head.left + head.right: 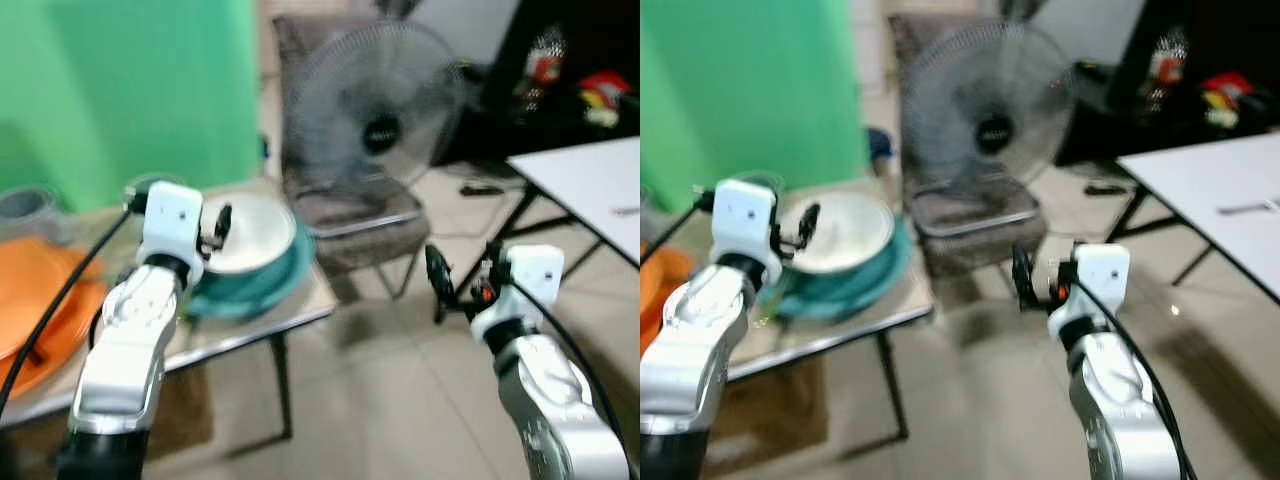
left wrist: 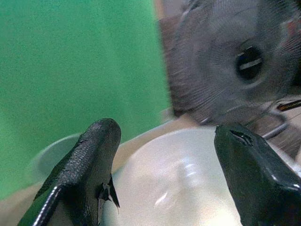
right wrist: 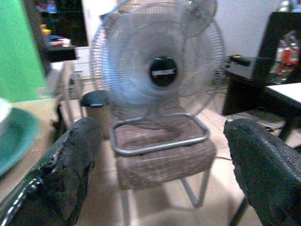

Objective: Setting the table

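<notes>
- Left claw (image 1: 218, 232) hovers wide over the white bowl (image 1: 247, 232), stacked in a teal bowl (image 1: 262, 285) on the counter (image 1: 250, 335), likely lining up a grasp.
- Right claw (image 1: 438, 275), wide and empty, waits beside the counter.

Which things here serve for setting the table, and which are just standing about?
For the job: white bowl, teal plate, orange plate, wooden table, left hand.
Standing about: fan, chair, green screen.
</notes>
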### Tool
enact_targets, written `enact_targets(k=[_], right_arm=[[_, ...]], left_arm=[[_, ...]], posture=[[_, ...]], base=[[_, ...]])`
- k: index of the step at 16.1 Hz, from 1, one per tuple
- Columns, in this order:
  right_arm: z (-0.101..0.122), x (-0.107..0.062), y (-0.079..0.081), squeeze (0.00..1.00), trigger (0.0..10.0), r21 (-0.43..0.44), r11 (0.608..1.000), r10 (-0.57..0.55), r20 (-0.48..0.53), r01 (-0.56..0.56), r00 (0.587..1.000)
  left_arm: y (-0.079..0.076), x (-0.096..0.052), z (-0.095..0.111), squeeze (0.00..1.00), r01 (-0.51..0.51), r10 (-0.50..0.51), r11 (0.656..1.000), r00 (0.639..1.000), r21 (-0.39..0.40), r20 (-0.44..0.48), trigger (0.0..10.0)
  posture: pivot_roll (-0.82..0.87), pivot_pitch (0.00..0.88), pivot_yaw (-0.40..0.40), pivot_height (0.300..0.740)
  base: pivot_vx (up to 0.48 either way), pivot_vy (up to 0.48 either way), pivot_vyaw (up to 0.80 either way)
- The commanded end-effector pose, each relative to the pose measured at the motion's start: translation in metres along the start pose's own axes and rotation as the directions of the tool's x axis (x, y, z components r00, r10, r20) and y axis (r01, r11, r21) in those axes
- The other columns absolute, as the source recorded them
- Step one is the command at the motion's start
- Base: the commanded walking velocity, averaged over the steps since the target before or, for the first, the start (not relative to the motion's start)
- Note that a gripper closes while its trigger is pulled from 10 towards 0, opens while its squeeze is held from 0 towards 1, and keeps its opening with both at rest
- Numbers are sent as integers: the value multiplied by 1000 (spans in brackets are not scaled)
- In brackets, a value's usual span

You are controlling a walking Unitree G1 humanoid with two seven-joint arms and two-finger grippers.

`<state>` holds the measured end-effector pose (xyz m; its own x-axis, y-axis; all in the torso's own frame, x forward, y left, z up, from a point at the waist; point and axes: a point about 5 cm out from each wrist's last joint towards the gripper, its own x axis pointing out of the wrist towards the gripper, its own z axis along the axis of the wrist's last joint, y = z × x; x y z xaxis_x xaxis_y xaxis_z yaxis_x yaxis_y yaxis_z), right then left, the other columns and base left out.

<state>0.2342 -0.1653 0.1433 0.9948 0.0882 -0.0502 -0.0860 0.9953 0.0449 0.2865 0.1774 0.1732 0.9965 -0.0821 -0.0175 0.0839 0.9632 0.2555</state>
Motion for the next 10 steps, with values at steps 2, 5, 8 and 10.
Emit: enact_targets(k=[2,5,8,10], right_arm=[[2,-2,-7,0,10000,-7,1000,-29,4,29,1000],[2,-2,-7,0,10000,-7,1000,-29,4,29,1000],[2,-2,-7,0,10000,-7,1000,-29,4,29,1000],[6,13,-8,0,10000,53,999,15,-53,-12,998]], left_arm=[[-7,1,2,0,26,-26,1000,1000,2,4,10000],[-7,1,2,0,26,-26,1000,1000,2,4,10000],[-7,1,2,0,26,-26,1000,1000,2,4,10000],[-11,1,2,0,111,-109,992,994,64,-26,10000]], posture=[[65,0,-29,740],[65,0,-29,740],[65,0,-29,740],[71,0,-11,740]], base=[[349,0,0],[349,0,0],[349,0,0],[174,0,0]])
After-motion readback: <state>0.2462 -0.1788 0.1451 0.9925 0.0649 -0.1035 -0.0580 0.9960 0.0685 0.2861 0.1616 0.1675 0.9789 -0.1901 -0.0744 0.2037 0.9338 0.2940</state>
